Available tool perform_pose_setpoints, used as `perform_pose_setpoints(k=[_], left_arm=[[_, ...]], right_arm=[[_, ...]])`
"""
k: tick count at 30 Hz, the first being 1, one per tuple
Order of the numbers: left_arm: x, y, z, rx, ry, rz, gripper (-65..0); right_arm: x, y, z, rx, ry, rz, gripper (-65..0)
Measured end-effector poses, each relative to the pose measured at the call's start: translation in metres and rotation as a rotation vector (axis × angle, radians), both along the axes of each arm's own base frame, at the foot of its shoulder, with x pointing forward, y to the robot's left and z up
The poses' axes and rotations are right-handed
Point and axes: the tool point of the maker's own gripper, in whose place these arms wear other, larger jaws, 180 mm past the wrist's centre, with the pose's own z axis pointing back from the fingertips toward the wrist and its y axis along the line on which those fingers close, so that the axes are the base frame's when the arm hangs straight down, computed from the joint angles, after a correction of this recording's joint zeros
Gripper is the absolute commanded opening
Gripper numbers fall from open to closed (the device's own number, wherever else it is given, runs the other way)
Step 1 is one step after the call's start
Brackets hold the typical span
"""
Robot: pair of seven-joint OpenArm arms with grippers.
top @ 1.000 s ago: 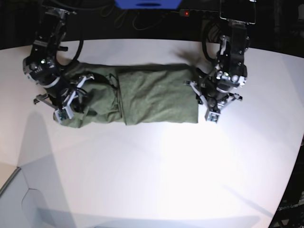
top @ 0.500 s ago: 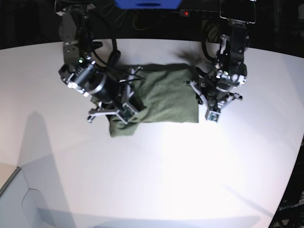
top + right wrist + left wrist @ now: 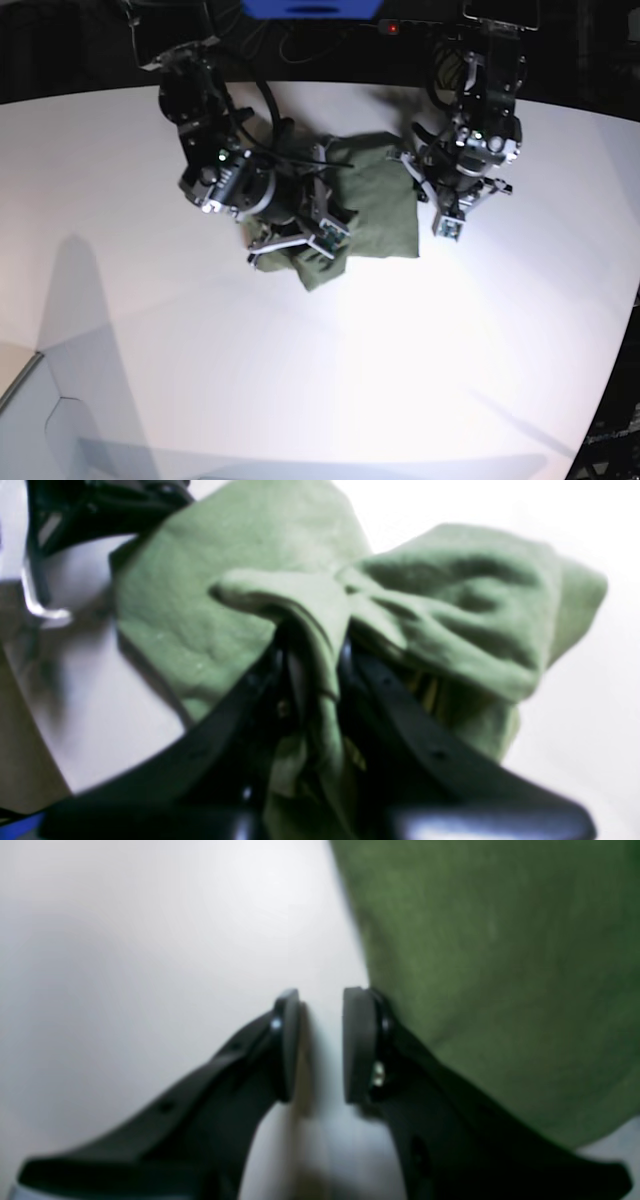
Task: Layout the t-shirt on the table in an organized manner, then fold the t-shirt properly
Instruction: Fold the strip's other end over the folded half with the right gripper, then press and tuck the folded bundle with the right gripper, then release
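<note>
I am carrying one end of the t-shirt (image 3: 365, 205) across its own body with my right jaws (image 3: 312, 652), which are clamped on a thick bunch of the green cloth. The shirt is lying on the white bench (image 3: 300, 380) between my two arms, and the lifted end is hanging in a lump over the flat part. My left jaws (image 3: 320, 1045) are standing slightly apart with nothing between them, low over the bench just beside the shirt's far edge, one pad touching or nearly touching the hem. To do this fold well, I judge I should bring the carried end down level so its edge meets the edge by my left jaws, keep the cloth taut and release only once the layers lie flat.
</note>
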Motion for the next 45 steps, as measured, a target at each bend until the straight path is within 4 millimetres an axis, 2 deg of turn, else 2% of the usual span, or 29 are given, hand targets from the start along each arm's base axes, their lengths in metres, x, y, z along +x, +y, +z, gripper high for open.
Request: perform_pose_setpoints(k=[2,6,9,11,15,17,19,22,24,26,29,30,36,38,45], left_arm=[[-0.001,0.001,0.000,0.003,-0.001,0.000,-50.1],[-0.007,0.001,-0.001,0.004,0.005,-0.001,-50.1],[-0.009,0.008,-0.002,-0.005,0.009,0.023,-50.1],[-0.010,0.023,-0.001,-0.008,0.006,0.066,-50.1],[-0.010,0.060,0.003,0.039,-0.002,0.157,-50.1],[-0.010,0.071,0.004,0.044,-0.006,0.187,-50.1],[-0.011,0.083,0.006,0.046,-0.011,0.225,-50.1],[-0.012,0.098,0.009,0.058,-0.018,0.265,-50.1],[-0.012,0.102,0.010,0.057,-0.020,0.277,-50.1],[-0.012,0.103,0.010,0.058,-0.021,0.281,-50.1],[-0.011,0.103,0.010,0.056,-0.023,0.280,-50.1],[-0.011,0.103,0.011,0.057,-0.024,0.280,-50.1],[-0.010,0.101,0.011,0.056,-0.025,0.274,-50.1],[-0.010,0.101,0.011,0.056,-0.026,0.275,-50.1],[-0.009,0.101,0.011,0.055,-0.026,0.276,-50.1]], right_arm=[[0.002,0.000,0.002,0.001,-0.007,-0.001,-60.1],[0.000,0.001,0.004,0.008,-0.009,0.001,-41.9],[-0.002,0.002,0.019,0.024,-0.051,0.001,-30.1],[-0.006,0.004,0.035,0.051,-0.091,0.003,-28.1],[-0.002,0.007,0.067,0.089,-0.176,-0.001,-28.1],[0.003,0.000,0.080,0.110,-0.212,-0.027,-28.1],[0.010,-0.020,0.079,0.103,-0.211,-0.091,-28.1],[0.023,-0.065,0.073,0.064,-0.204,-0.226,-29.7],[0.031,-0.094,0.074,0.053,-0.210,-0.315,-36.1],[0.033,-0.115,0.070,0.048,-0.202,-0.377,-46.2],[0.023,-0.126,0.056,0.033,-0.161,-0.411,-61.5],[0.017,-0.126,0.050,0.029,-0.140,-0.409,-65.0],[-0.007,-0.082,0.006,0.037,0.005,-0.292,-64.8],[-0.014,-0.068,-0.003,0.024,0.030,-0.240,-64.8],[-0.047,0.010,0.004,0.009,-0.006,0.084,-64.7]])
